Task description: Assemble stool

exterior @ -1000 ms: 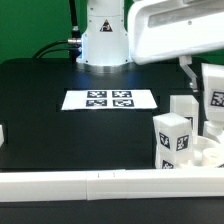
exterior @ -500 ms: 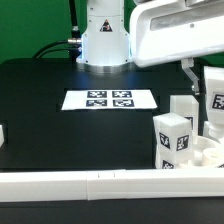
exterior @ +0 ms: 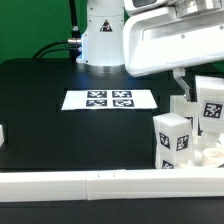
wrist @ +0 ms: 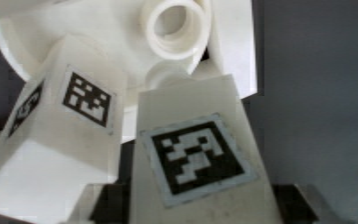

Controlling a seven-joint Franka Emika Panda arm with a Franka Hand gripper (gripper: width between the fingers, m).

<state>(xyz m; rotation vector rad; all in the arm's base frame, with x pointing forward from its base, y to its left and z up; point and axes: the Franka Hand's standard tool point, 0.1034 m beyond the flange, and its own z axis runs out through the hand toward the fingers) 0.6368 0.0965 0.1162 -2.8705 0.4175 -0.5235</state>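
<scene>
Step in hand, as judged: a leg point(exterior: 212, 110) is being fitted into the seat point(exterior: 205, 152), which sits at the 3 o'clock edge of the exterior view on the black bench point(exterior: 60, 135), just behind the long white rail point(exterior: 100, 181). Two legs already stand on the seat: one point(exterior: 172, 140) at its 9 o'clock side, another point(exterior: 183, 107) behind it. For a clean fit, the carried leg should be kept upright and centred over the open socket point(wrist: 172, 22) seen in the wrist view, then pressed straight down without nudging the standing legs. The gripper point(wrist: 197, 192) is closed on the leg: the tagged block is seen to fill the gap, with the dark jaws pressed against both flanks. The marker board point(exterior: 110, 99) lies untouched at 11 o'clock of the seat.
</scene>
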